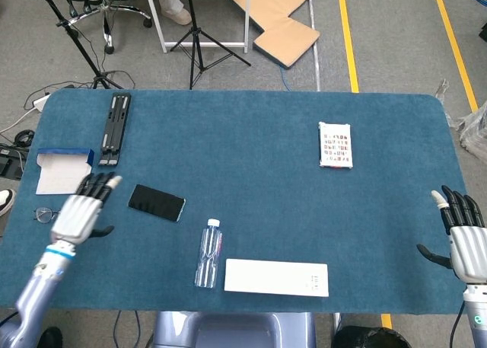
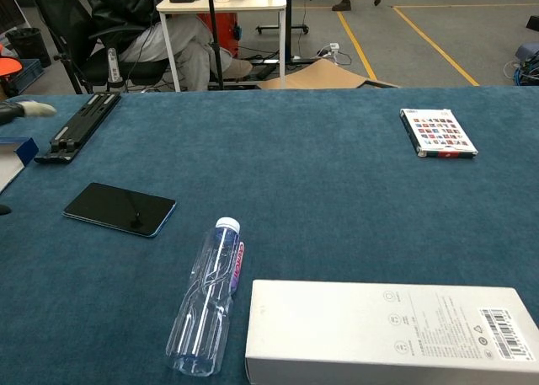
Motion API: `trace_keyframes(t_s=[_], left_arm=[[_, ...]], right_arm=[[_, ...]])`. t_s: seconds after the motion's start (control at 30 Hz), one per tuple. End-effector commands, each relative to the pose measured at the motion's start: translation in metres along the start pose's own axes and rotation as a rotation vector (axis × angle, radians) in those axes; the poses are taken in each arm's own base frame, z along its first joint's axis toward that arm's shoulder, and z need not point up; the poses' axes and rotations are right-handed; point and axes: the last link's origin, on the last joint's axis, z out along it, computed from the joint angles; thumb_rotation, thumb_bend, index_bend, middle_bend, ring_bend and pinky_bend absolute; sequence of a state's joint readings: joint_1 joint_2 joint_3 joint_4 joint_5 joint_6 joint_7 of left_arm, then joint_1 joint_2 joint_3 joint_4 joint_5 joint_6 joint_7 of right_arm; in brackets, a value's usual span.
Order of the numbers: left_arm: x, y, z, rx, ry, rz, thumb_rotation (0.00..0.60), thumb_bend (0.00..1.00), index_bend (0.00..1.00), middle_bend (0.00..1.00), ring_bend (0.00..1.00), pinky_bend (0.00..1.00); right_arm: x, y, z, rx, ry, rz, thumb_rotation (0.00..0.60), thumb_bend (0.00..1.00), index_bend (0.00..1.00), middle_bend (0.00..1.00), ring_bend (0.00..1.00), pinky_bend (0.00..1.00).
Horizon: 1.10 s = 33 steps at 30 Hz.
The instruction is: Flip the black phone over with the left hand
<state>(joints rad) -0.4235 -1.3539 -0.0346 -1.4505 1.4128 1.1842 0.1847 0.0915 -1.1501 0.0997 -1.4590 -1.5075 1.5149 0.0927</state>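
A: Left hand [image 1: 80, 211] open, fingers spread, empty, just left of black phone [image 1: 157, 202], which lies flat on blue table cloth [image 1: 259, 150].
B: Ok. Approach low, hook near long edge w/ fingertips, lift, tip over; mind water bottle [image 1: 208, 253] nearby.

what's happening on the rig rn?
The left hand is open over the table, just left of the black phone, apparently reaching in to flip it. It isn't touching the phone, which lies flat and dark face up. The right hand hangs open off the table's right edge, holding nothing. A bottle, a white box and a small book lie untouched.
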Motion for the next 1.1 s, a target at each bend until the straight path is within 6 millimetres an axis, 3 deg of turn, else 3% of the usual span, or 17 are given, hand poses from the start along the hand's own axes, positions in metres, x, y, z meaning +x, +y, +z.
trace_keyframes(t_s=[0.03, 0.47, 0.87, 1.1], left_arm=[[-0.018, 0.022, 0.037, -0.059, -0.047, 0.107, 0.600, 0.29, 0.00, 0.00, 0.00, 0.00], [-0.049, 0.033, 0.056, -0.067, -0.101, 0.134, 0.600, 0.32, 0.00, 0.00, 0.00, 0.00], [-0.062, 0.041, 0.070, -0.070, -0.113, 0.178, 0.600, 0.32, 0.03, 0.00, 0.00, 0.02], [-0.066, 0.047, 0.076, -0.075, -0.126, 0.219, 0.600, 0.38, 0.09, 0.00, 0.03, 0.03]], right_arm=[[-0.002, 0.002, 0.001, -0.008, -0.009, -0.003, 0.600, 0.00, 0.02, 0.00, 0.00, 0.00], [-0.006, 0.004, 0.001, -0.020, -0.031, -0.003, 0.600, 0.00, 0.02, 0.00, 0.00, 0.00], [-0.006, 0.004, 0.002, -0.020, -0.037, -0.001, 0.600, 0.00, 0.03, 0.00, 0.00, 0.00], [-0.007, 0.004, 0.002, -0.018, -0.039, -0.001, 0.600, 0.00, 0.04, 0.00, 0.00, 0.00]])
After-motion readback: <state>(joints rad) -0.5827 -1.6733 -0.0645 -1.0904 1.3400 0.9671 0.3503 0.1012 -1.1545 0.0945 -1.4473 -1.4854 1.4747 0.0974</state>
